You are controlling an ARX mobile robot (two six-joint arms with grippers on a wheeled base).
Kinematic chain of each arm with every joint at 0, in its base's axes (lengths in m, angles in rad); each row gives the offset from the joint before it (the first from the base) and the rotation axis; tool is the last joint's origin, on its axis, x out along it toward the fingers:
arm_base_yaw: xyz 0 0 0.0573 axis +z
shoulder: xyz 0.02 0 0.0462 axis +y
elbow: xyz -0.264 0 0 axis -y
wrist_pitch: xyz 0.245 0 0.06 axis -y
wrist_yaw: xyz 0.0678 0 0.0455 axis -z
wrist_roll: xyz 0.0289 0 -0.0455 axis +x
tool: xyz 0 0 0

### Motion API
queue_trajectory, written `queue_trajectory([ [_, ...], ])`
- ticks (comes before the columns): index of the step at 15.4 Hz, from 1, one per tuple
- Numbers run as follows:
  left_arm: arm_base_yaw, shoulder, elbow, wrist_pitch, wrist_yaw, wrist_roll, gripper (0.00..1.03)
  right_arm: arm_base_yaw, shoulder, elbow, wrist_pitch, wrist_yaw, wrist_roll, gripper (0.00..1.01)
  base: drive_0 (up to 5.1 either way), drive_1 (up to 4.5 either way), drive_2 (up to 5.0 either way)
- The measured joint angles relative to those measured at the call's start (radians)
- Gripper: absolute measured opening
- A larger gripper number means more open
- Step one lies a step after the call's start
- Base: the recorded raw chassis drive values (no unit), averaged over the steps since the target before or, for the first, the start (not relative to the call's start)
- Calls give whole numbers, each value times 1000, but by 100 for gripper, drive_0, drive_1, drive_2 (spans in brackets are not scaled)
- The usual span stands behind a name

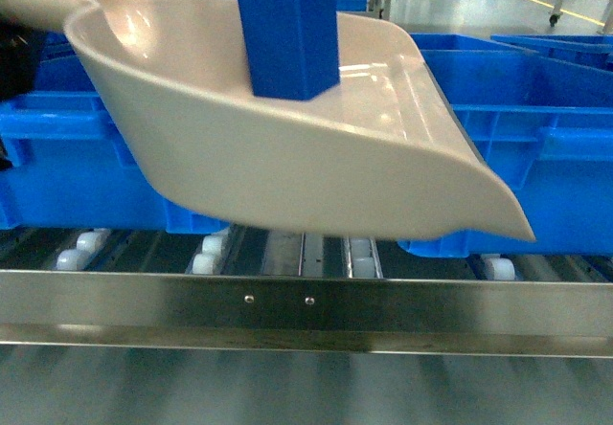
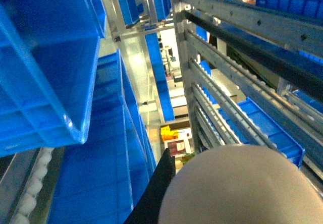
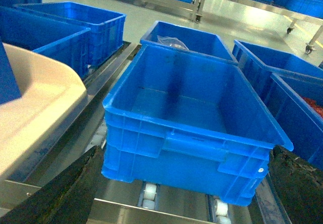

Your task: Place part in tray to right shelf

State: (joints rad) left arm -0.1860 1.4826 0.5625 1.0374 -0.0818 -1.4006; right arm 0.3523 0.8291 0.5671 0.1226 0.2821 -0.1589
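The beige tray (image 1: 287, 157) hangs tilted in the air above the right shelf's metal front rail (image 1: 306, 310), lip pointing right and down. The blue part (image 1: 287, 33) stands upright inside it, its top cut off by the frame. The tray's handle runs off to the upper left. In the left wrist view its rounded beige end (image 2: 237, 188) fills my left gripper (image 2: 212, 193), with one black finger (image 2: 160, 186) pressed beside it. My right gripper (image 3: 186, 183) is open, its fingers (image 3: 60, 188) spread wide with nothing between them. The tray (image 3: 35, 103) and part (image 3: 7, 77) lie to its left.
Large open blue crates (image 1: 536, 138) sit on the shelf's white rollers (image 1: 209, 253) right behind the tray. One crate (image 3: 192, 118) stands directly ahead of my right gripper, with more crates (image 3: 75, 27) beside and behind it. Upper rack rails (image 2: 237, 77) run overhead.
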Motion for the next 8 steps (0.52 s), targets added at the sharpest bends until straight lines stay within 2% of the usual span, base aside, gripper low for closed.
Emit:
queue_trajectory([
  [2,48,-16,50,-51,3,31,12,0,0,0,0,0,0,98,0,0,0],
  [3,81,-19,90,-129,-16,52,12,0,0,0,0,0,0,98,0,0,0],
  [4,133,-19,145,-229,-77,76,12,0,0,0,0,0,0,98,0,0,0],
  [6,227,10,259,-340,-174,77,12,0,0,0,0,0,0,98,0,0,0],
  [8,282,79,414,-419,-272,124,12,0,0,0,0,0,0,98,0,0,0],
])
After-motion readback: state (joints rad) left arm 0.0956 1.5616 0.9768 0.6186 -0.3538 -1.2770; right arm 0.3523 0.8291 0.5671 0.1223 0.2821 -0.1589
